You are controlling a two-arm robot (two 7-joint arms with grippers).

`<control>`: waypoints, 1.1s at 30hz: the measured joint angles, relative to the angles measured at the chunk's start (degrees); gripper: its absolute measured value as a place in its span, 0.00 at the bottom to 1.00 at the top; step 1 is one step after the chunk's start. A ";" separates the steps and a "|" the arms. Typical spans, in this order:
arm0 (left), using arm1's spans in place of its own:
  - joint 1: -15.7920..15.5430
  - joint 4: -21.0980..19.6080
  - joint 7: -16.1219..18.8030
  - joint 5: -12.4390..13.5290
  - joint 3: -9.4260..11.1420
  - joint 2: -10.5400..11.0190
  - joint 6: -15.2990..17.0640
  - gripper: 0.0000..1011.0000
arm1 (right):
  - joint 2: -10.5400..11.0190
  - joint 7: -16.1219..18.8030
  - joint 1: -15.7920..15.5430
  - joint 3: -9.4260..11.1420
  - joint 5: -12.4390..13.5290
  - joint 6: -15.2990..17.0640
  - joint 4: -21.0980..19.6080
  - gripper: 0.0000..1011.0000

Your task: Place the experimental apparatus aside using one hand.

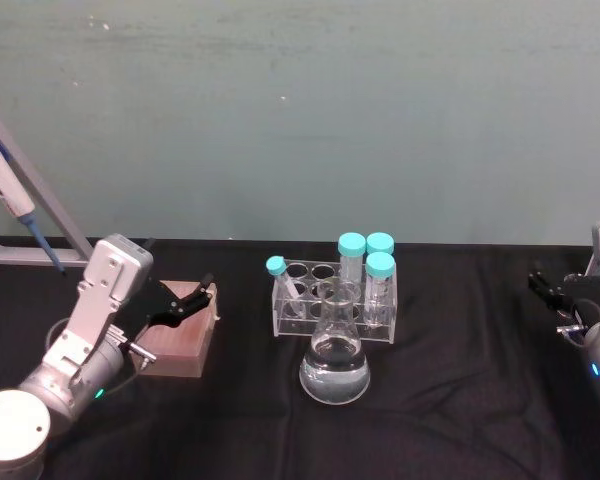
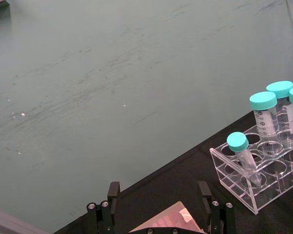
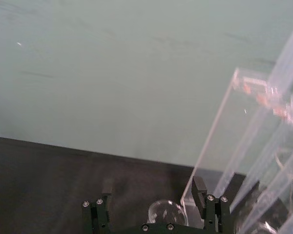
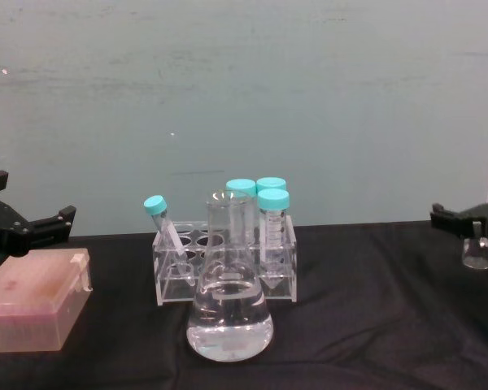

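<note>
**A:** How is the left claw (image 1: pixel 201 298)?
**B:** Spread wide and holding nothing, it hangs over the box (image 1: pixel 180 350). The right claw (image 1: pixel 546 298) is also spread and empty, with a beaker (image 4: pixel 477 253) just beside it.
**A:** And the apparatus?
**B:** The flask (image 1: pixel 334 365) stands on the counter (image 1: pixel 460 400) between the claws, well apart from both. The rack (image 1: pixel 285 320) is close behind it.
**A:** Which step?
**B:** The approach, I'd say, and only just begun. One claw must reach inward, straddle the flask's neck, then close.

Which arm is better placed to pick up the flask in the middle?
Probably left: the left gripper, fingers open over the pink box, sits nearer the flask than the right gripper does.
</note>
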 joint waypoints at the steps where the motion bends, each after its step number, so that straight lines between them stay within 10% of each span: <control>1: 0.00 0.00 0.00 0.00 0.00 0.00 0.00 0.99 | 0.00 0.00 0.00 0.00 0.00 0.00 0.00 0.99; 11: 0.00 0.00 0.00 0.00 0.00 0.00 0.00 0.99 | 1.74 6.60 -3.69 -1.85 0.15 -0.32 -8.85 0.99; 33: 0.00 0.00 0.00 0.00 0.00 0.00 0.00 0.99 | 6.99 20.92 -10.83 -5.51 9.69 0.19 -22.71 0.99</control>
